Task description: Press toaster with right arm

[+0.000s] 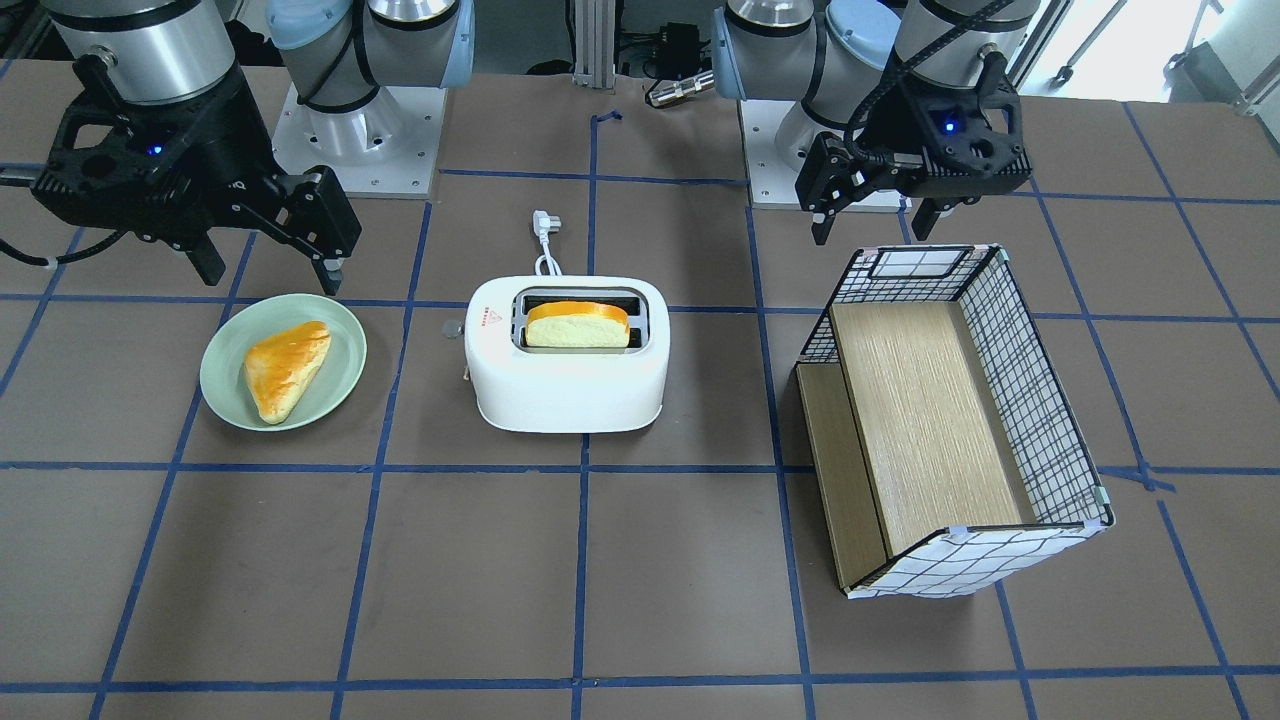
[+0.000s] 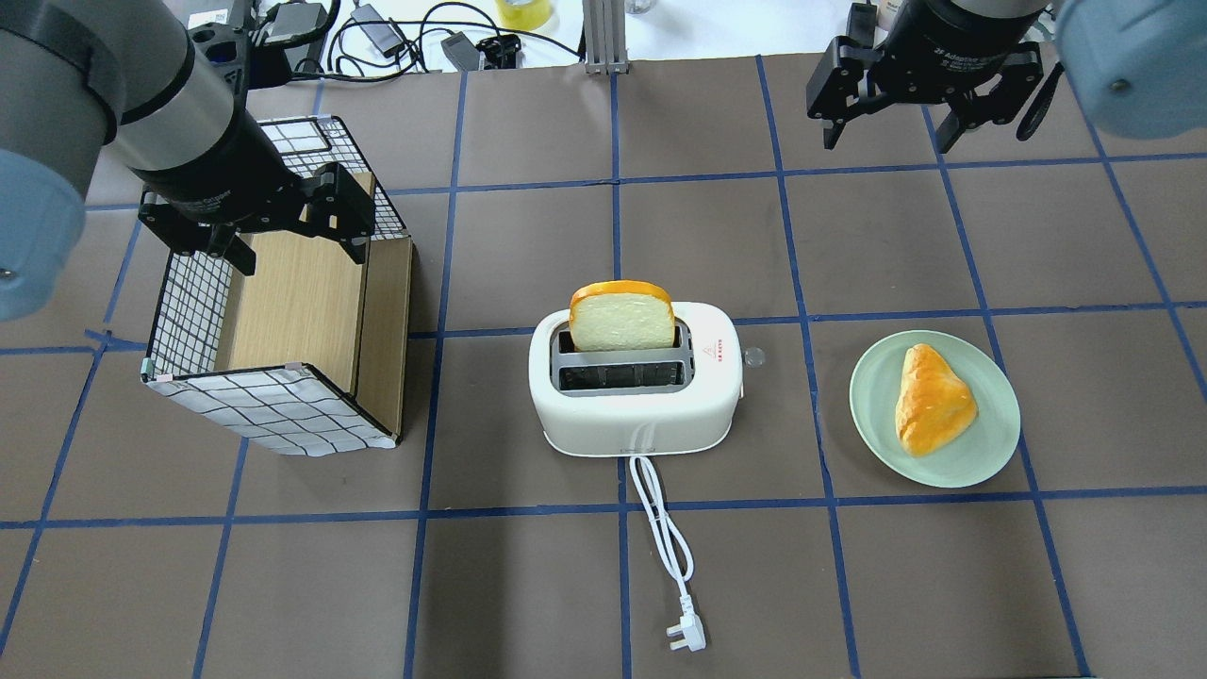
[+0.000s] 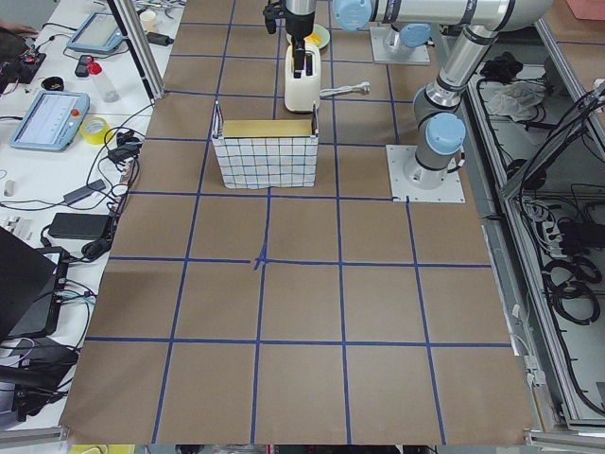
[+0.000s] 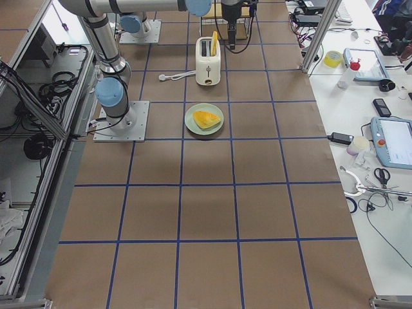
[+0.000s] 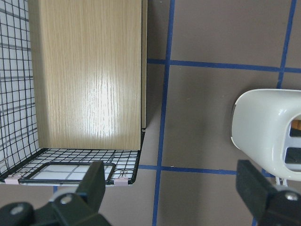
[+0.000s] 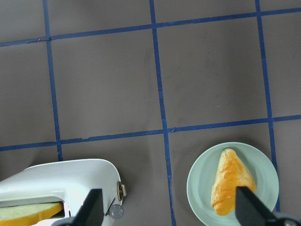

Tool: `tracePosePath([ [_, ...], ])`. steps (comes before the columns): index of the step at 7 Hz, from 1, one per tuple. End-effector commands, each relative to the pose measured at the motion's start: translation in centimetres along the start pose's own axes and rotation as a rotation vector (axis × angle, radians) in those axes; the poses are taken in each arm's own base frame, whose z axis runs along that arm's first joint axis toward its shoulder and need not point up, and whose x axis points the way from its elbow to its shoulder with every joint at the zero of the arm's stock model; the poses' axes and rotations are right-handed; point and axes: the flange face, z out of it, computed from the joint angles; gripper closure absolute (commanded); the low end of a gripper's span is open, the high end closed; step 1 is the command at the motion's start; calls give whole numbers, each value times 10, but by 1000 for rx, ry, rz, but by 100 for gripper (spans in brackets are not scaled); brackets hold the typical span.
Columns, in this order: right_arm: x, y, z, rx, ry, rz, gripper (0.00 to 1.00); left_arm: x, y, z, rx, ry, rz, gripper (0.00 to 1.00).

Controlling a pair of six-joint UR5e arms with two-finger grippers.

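Observation:
The white toaster (image 1: 570, 385) stands mid-table, also in the overhead view (image 2: 632, 420). A bread slice (image 2: 622, 321) stands high in one slot. The small round lever knob (image 2: 752, 357) sticks out of the toaster's end that faces the plate, and it shows in the right wrist view (image 6: 115, 212). My right gripper (image 2: 888, 141) is open and empty, raised beyond the plate and well away from the toaster; in the front view it hangs at the left (image 1: 270, 275). My left gripper (image 2: 297, 255) is open and empty above the basket.
A green plate (image 2: 990, 443) with a triangular pastry (image 2: 929, 401) lies on the lever side of the toaster. A checked wire basket (image 2: 273, 410) with a wooden insert lies on the other side. The white cord and plug (image 2: 686, 634) trail toward the robot.

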Motion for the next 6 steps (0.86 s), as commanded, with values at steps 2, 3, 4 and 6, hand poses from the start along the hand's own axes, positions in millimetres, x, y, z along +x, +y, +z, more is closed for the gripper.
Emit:
tracePosePath([
  [2, 0, 0, 0, -1, 0, 0, 0, 0, 0, 0, 0, 0, 0, 0],
  [3, 0, 0, 1, -5, 5, -9, 0, 0, 0, 0, 0, 0, 0, 0],
  [4, 1, 0, 2, -8, 10, -11, 1, 0, 0, 0, 0, 1, 0, 0],
  [6, -3, 7, 14, -133, -140, 25, 89, 0, 0, 0, 0, 0, 0, 0],
])
